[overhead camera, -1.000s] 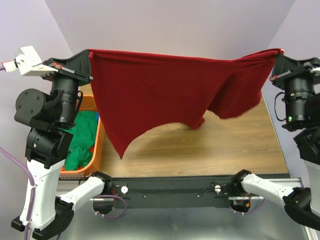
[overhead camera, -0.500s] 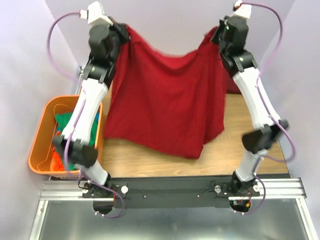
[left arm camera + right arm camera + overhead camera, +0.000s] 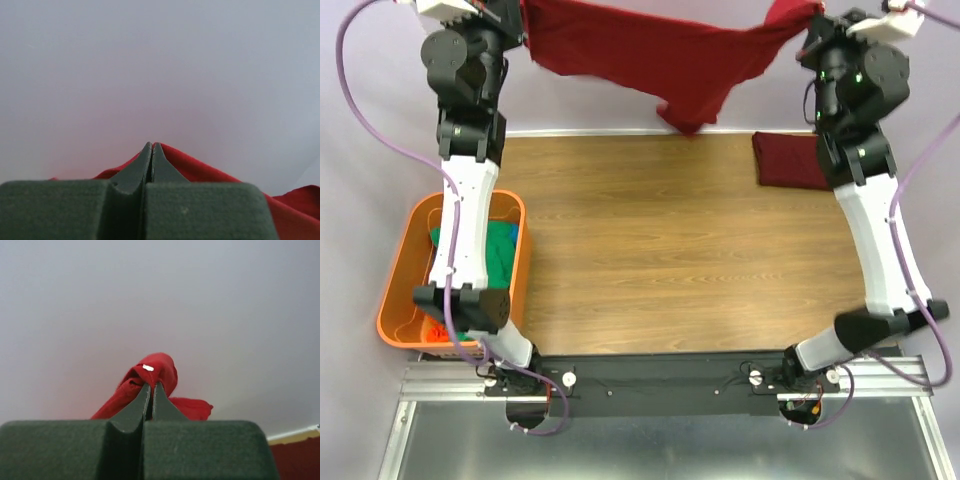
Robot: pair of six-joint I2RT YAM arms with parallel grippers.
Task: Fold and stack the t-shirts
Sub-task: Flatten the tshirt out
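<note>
While both pairs of jaws are pressing shut on bunched corners of the red t-shirt (image 3: pixel 660 55), the left arm (image 3: pixel 468 120) and the right arm (image 3: pixel 865 190) are holding it high over the far edge of the surface (image 3: pixel 650 260). The garment is hanging between them with its long axis running left to right, sagging to a low point slightly right of centre. A folded maroon t-shirt (image 3: pixel 790 160) is lying on the surface at the far right, just below the right arm's grip, making that arm the nearer one to the stack. Green t-shirts (image 3: pixel 498 250) are waiting in the orange tub (image 3: pixel 395 265) at the left. Laying the red shirt flat is likely coming next.
</note>
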